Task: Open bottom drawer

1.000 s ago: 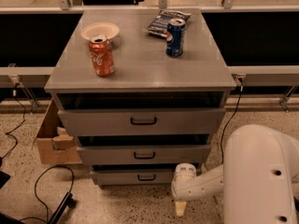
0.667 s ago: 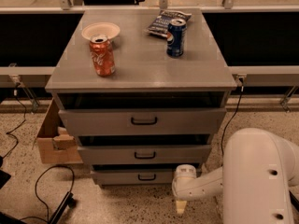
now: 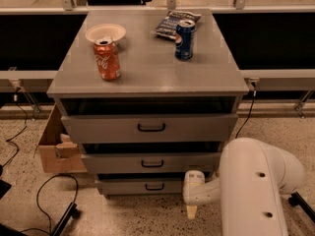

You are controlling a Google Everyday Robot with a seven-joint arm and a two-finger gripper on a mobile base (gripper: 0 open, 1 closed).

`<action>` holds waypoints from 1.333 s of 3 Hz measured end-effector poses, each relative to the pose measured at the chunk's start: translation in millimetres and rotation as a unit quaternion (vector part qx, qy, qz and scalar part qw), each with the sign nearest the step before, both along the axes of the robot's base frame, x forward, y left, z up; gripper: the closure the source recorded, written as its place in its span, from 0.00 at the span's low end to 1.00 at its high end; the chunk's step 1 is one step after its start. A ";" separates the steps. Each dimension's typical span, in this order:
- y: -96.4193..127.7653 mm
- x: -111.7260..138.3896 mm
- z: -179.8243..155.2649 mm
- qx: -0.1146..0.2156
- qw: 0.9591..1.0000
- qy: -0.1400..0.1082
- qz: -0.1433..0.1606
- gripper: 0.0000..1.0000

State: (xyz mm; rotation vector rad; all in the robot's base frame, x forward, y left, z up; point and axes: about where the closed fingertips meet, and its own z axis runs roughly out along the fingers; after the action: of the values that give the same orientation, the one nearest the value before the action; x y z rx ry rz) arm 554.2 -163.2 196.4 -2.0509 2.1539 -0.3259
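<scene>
The bottom drawer (image 3: 128, 186) is the lowest and narrowest grey front of the grey cabinet (image 3: 147, 77), just above the floor. Its small black loop handle (image 3: 155, 186) is in the middle of the front. A dark gap shows above the front, and its inside is hidden. My gripper (image 3: 191, 208) hangs from the white arm (image 3: 256, 186) near the floor, in front of the drawer's right end. It is to the right of the handle and not on it.
The middle drawer (image 3: 150, 162) and top drawer (image 3: 150, 127) are above. On the cabinet top stand an orange can (image 3: 107, 59), a white bowl (image 3: 105, 32), a blue can (image 3: 184, 39) and a chip bag (image 3: 172, 21). A cardboard box (image 3: 56, 149) and cables (image 3: 44, 195) are at the left.
The big white arm link has shifted slightly left. The gripper stays near the bottom drawer's right end, a little lower. The drawers have not moved.
</scene>
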 end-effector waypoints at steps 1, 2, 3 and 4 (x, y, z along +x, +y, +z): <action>-4.7 22.6 -13.9 -0.001 1.000 0.000 -0.016 0.00; -5.4 35.1 -20.2 0.003 1.000 0.001 -0.023 0.00; -4.0 47.7 -15.8 0.010 1.000 -0.006 -0.021 0.18; -2.5 50.4 -11.9 0.021 0.999 -0.006 -0.023 0.49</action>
State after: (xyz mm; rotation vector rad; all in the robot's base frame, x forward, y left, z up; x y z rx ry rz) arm 604.6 -165.7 184.5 -1.9741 2.1839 -0.2958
